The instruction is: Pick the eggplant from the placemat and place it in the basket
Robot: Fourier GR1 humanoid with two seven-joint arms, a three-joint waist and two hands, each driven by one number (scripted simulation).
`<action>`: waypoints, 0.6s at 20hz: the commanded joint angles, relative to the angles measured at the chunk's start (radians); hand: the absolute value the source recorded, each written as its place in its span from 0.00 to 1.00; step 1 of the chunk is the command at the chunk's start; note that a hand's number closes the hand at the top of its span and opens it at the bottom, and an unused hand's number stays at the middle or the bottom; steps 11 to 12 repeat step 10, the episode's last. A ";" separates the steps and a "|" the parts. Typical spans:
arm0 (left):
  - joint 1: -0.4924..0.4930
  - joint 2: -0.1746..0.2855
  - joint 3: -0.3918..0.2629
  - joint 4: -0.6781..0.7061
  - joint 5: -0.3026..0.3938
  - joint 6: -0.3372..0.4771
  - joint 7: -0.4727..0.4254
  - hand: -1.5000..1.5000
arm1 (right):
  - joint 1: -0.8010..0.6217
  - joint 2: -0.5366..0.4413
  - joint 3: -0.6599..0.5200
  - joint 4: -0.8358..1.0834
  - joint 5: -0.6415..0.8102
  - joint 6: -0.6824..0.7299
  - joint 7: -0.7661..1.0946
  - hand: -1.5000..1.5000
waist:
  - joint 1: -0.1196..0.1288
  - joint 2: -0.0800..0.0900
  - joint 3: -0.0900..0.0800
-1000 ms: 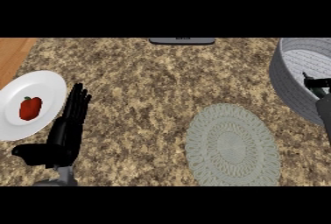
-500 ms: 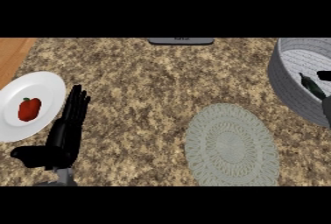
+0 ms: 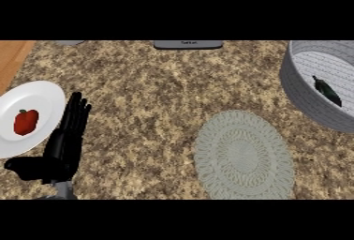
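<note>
- Left hand (image 3: 66, 140) sits at the lower left of the view, fingers straight and relaxed, thumb out to the side, holding nothing. It looks like it's just resting beside the plate (image 3: 40, 96).
- The right hand doesn't show anywhere in the view, so I can't say what its fingers are doing.
- That white plate has a small red thing (image 3: 25, 122) on it, maybe a pepper or a tomato, too small to call. The plate's left side is cut off by the edge.
- Moving right over the speckled surface (image 3: 152, 93), the round grey placemat (image 3: 242, 159) lies flat, and the eggplant isn't on it.
- The eggplant (image 3: 327, 90) is the dark skinny shape lying inside the grey basket (image 3: 304, 101) at the far right, down by the floor of it.
- So my read is that the pick and the drop are both done and the task is pretty much finished. All the next move would need is keeping the arms away from the basket.
- Hard to see: the basket's right part runs out of view, and a dark grey object (image 3: 188, 44) at the top is cut off, no idea what it is.
</note>
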 commanded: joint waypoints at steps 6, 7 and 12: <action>-0.020 0.017 0.018 -0.010 0.007 -0.004 0.038 0.50 | 0.352 0.064 0.001 -0.654 -0.078 0.175 0.061 0.00 | -0.017 -0.003 0.001; -0.036 0.002 0.020 0.018 0.002 0.008 0.015 0.50 | 0.368 0.081 0.007 -0.723 -0.110 0.167 0.061 0.00 | -0.015 -0.001 0.001; -0.018 0.007 0.013 -0.015 -0.005 0.008 0.036 0.50 | 0.464 0.112 0.009 -0.911 -0.141 0.207 0.069 0.00 | -0.002 0.002 0.001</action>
